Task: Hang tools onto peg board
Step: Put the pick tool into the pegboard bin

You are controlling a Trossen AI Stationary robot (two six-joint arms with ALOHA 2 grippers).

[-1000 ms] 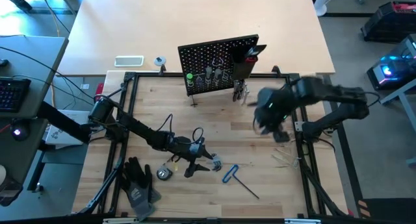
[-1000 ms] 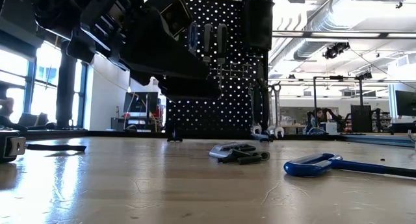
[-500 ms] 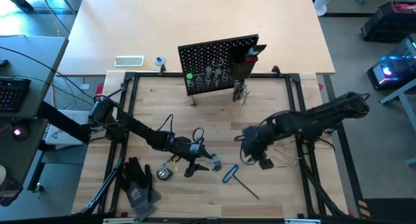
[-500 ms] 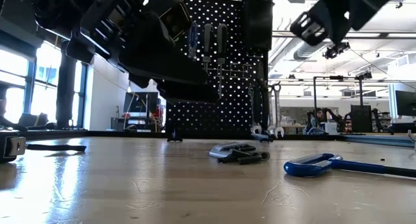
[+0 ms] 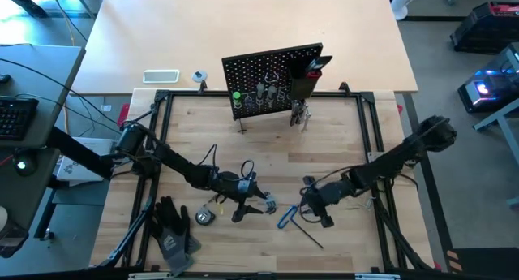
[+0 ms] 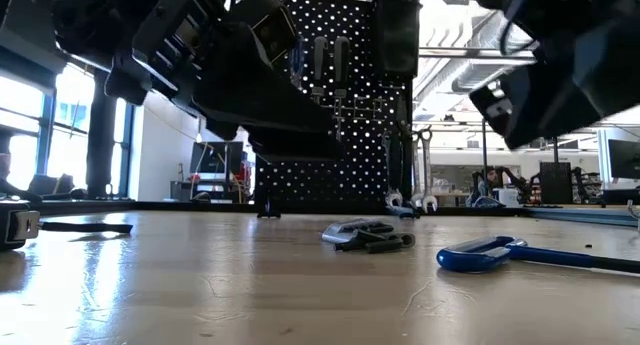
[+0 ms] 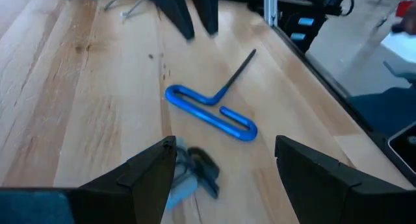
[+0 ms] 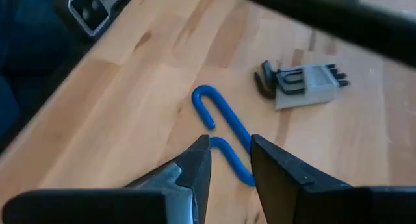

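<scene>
My right gripper point(image 5: 309, 205) hangs low over the wooden table point(image 5: 340, 142), its two dark fingers point(image 8: 188, 169) slightly apart and holding nothing. The blue-handled hex key with a thin dark shaft point(image 8: 224, 130) lies flat on the wood just beyond my fingertips, its looped handle reaching between them in my wrist view. A small grey holder of black hex keys point(image 8: 302, 84) lies near it. My left gripper point(image 5: 258, 200) hovers over that holder, fingers wide apart and empty. The black perforated peg board point(image 5: 272, 77) stands upright at the table's far edge, well apart.
</scene>
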